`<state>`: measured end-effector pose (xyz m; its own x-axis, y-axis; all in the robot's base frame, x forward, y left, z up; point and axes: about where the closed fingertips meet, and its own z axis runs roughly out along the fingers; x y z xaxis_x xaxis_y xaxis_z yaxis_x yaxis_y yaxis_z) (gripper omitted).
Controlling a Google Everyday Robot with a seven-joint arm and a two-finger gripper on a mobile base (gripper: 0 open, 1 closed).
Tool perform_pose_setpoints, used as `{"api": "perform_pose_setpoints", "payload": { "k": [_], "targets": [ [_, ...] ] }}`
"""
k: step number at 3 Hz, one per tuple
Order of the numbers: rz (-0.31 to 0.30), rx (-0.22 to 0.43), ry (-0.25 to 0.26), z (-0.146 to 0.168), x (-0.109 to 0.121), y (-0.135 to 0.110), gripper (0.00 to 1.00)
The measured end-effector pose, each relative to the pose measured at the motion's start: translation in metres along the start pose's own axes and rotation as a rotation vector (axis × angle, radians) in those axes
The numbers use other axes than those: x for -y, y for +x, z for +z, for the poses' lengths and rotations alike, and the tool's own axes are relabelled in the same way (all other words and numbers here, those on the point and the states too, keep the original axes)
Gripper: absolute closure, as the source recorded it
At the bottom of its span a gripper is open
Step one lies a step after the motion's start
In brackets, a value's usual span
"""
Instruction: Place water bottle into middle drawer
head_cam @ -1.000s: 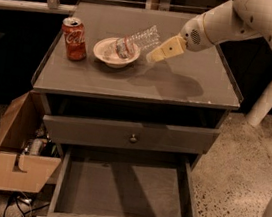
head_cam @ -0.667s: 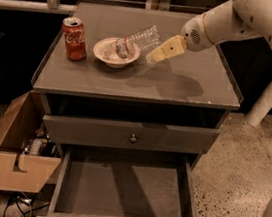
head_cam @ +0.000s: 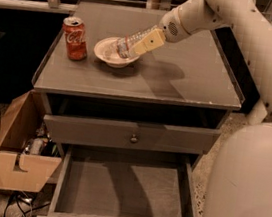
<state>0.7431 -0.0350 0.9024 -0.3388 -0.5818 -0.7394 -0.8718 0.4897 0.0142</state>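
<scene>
water bottle [head_cam: 123, 46] lying tilted across the white bowl [head_cam: 106, 59], gripper [head_cam: 145, 41] against the bottle just above the bowl's rim, can't tell if it's gripping, middle drawer [head_cam: 120, 191] open well below the bowl

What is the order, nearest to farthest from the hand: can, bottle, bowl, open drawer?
The hand hangs over the cabinet top.
1. Bottle, right at the hand.
2. Bowl, just left of it.
3. Can, farther left.
4. Open drawer, far below in front.

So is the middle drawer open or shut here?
Open: the middle drawer is pulled out, bare floor showing. The pincer is at the water bottle in the bowl.
</scene>
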Motion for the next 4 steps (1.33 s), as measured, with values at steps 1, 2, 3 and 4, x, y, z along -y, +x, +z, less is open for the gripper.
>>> {"api": "perform_pose_setpoints", "payload": {
  "k": [1, 2, 3, 4],
  "targets": [
    [-0.034, 0.017, -0.038, 0.0242, 0.0044, -0.0251, 0.00],
    [-0.040, 0.031, -0.031, 0.0211, 0.0072, -0.0321, 0.00],
    [-0.040, 0.031, -0.031, 0.0211, 0.0072, -0.0321, 0.27],
    [-0.040, 0.031, -0.031, 0.0212, 0.0072, -0.0321, 0.50]
  ]
}}
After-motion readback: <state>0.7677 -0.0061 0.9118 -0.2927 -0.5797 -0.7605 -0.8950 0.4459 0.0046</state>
